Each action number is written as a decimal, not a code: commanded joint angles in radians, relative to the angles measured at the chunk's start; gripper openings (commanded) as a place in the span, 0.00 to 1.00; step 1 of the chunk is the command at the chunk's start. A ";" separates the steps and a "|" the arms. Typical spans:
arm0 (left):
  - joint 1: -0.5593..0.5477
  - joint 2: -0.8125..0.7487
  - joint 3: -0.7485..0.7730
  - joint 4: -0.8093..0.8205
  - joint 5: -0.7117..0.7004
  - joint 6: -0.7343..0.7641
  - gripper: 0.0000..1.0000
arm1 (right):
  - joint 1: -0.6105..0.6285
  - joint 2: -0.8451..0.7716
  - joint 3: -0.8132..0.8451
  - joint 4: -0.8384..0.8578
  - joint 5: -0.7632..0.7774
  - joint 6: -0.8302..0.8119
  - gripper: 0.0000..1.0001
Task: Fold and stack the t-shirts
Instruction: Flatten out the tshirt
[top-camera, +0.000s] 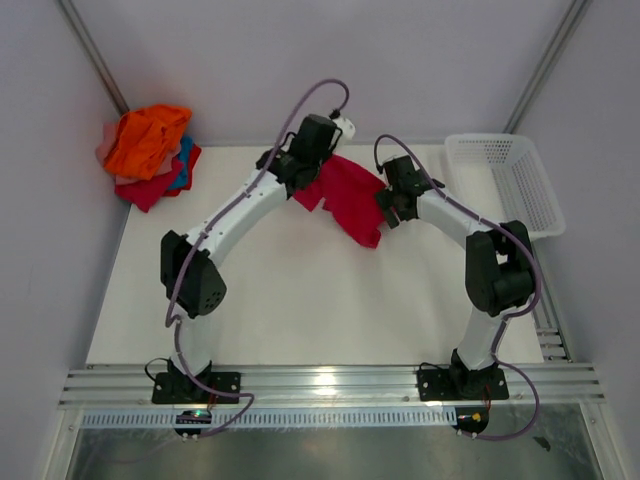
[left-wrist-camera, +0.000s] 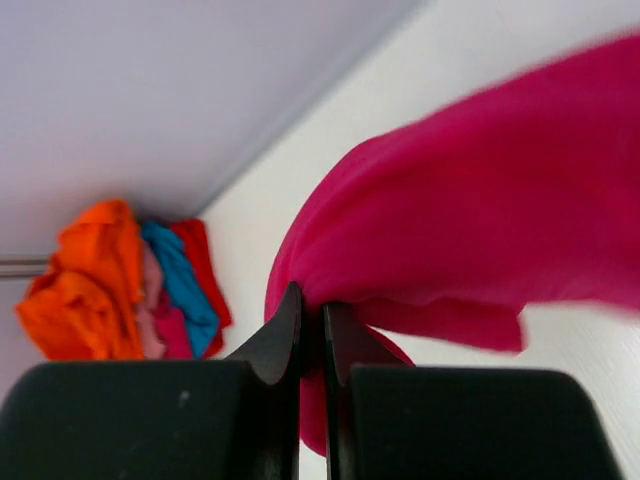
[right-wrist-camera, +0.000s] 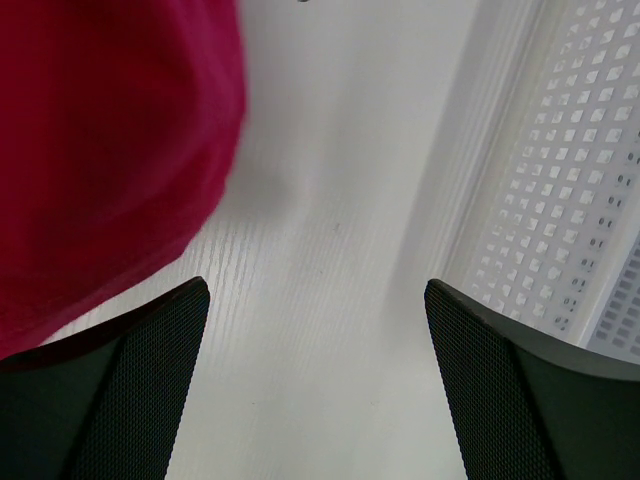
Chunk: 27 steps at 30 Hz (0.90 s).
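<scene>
Left end effector (left-wrist-camera: 311, 300) pinching t-shirt (left-wrist-camera: 480, 200), arm extended

We see the left arm (top-camera: 240, 210) and right arm (top-camera: 450, 215) with white links, black joints, looping mauve cables (top-camera: 320, 85), and black mesh-textured fingers (right-wrist-camera: 125, 395).

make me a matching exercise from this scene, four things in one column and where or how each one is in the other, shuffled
Things:
1 crimson t-shirt
2 pile of t-shirts
3 white basket
4 right fingers

Place or state:
a at the far left corner of the table
b spread apart, holding nothing
c pinched in the left fingers
d at the table's far right side

Pairs: 1-c, 2-a, 3-d, 4-b
</scene>
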 joint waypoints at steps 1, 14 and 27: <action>0.018 -0.125 0.213 -0.012 -0.070 0.071 0.00 | -0.003 -0.045 0.002 0.026 -0.007 0.022 0.92; 0.016 -0.294 0.202 0.003 0.045 0.014 0.00 | -0.005 -0.104 -0.034 0.011 -0.275 0.000 0.92; 0.018 -0.280 -0.035 -0.035 0.221 -0.101 0.85 | -0.005 -0.082 -0.018 -0.002 -0.275 0.005 0.92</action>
